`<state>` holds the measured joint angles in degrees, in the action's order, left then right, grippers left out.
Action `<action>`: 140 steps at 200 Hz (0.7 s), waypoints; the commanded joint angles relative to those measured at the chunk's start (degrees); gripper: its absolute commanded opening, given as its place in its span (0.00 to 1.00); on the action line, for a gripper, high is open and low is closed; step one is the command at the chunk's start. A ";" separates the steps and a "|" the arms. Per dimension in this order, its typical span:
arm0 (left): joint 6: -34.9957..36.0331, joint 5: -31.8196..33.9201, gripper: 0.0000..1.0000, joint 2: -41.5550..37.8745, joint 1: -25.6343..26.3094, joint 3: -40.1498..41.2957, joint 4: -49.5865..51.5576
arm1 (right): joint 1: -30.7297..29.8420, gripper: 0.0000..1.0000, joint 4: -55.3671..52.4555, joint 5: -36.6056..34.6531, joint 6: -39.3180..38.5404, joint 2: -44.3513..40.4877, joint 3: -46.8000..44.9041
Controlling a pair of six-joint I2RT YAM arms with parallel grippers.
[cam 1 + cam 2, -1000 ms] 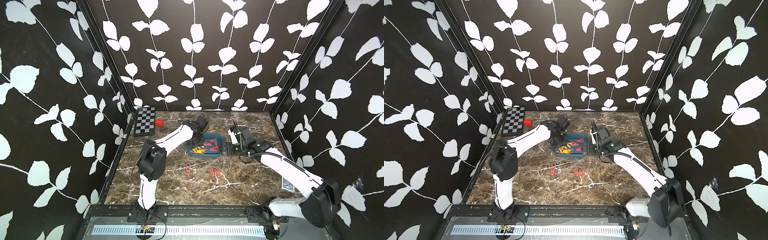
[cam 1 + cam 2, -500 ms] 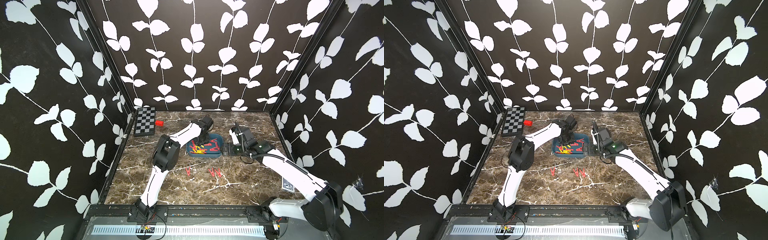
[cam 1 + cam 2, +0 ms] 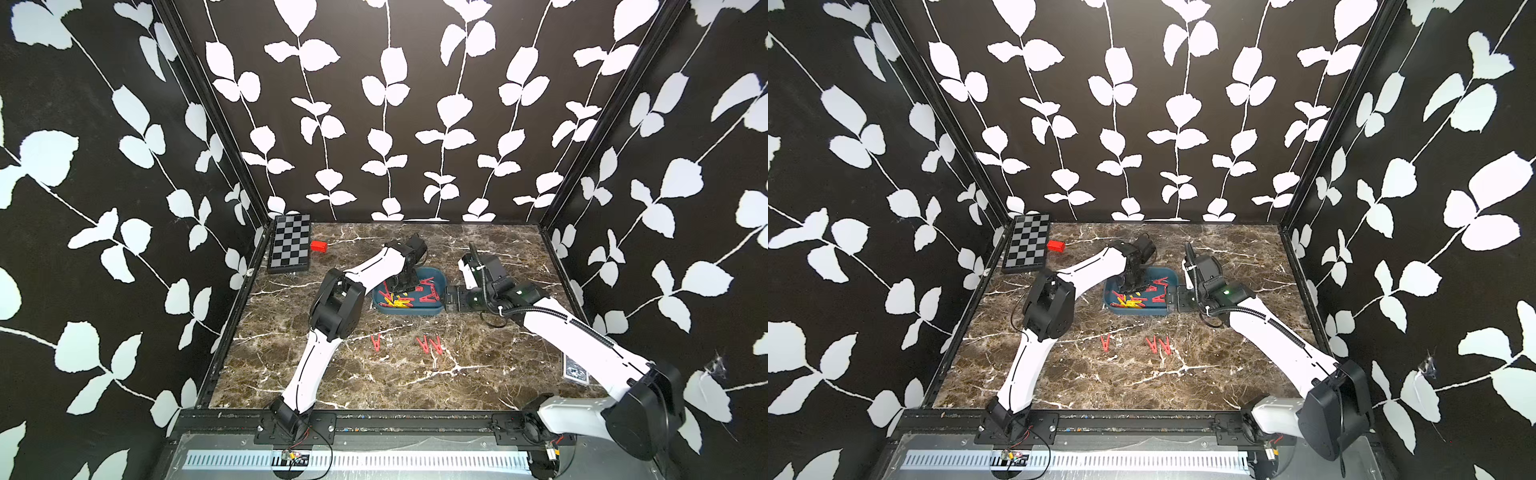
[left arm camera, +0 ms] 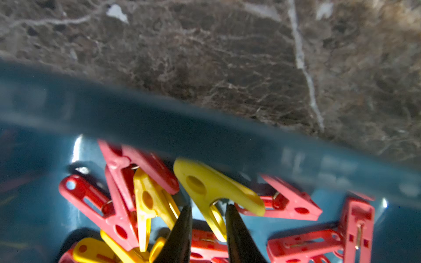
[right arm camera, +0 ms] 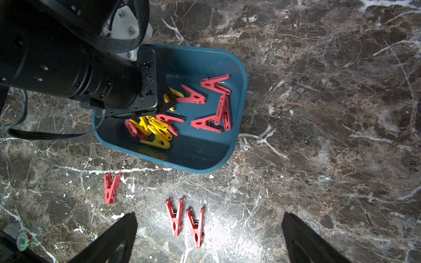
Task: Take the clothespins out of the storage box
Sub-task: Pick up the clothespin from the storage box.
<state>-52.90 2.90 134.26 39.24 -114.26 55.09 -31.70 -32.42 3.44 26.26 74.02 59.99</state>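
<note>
left gripper hiding clothespins, storage box rim blurred

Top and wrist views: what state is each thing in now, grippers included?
Box: upright on the table, not yet emptied.
Pegs in box: loose heap, red and yellow.
Pegs on table: three red, lying flat, outside the box.
Left gripper: down in the box, jaws astride a yellow peg; grip unclear.
Right gripper: open wide, empty, beside the box.
Board: flat, far corner.
Block: beside the board, untouched.
</note>
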 commanded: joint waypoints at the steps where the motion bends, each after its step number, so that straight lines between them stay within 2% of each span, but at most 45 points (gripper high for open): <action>1: 0.77 0.84 0.28 0.81 -0.31 -1.38 1.52 | 0.33 0.99 -0.59 -0.73 -0.60 0.47 1.00; 49: 1.70 0.82 0.27 2.21 -0.66 -2.56 1.24 | 0.33 0.99 -0.56 -0.81 -0.59 0.61 0.93; 64: 1.75 0.91 0.20 2.44 -0.66 -2.88 1.69 | 0.32 0.99 -0.59 -0.87 -0.68 0.74 0.97; 75: 1.98 1.34 0.19 2.20 -0.65 -3.14 2.18 | 0.39 0.99 -0.71 -0.89 -0.68 0.81 1.10; 89: 2.49 1.79 0.11 1.38 -0.66 -3.21 2.51 | 0.34 0.99 -0.73 -0.98 -0.64 0.78 1.00; 140: 3.51 2.90 0.09 -2.20 -0.65 -3.69 3.24 | 0.37 0.99 -0.35 -0.85 -0.51 0.90 0.92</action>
<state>-50.37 4.23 136.05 38.81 -116.64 55.92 -31.57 -32.45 3.42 26.26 74.63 60.01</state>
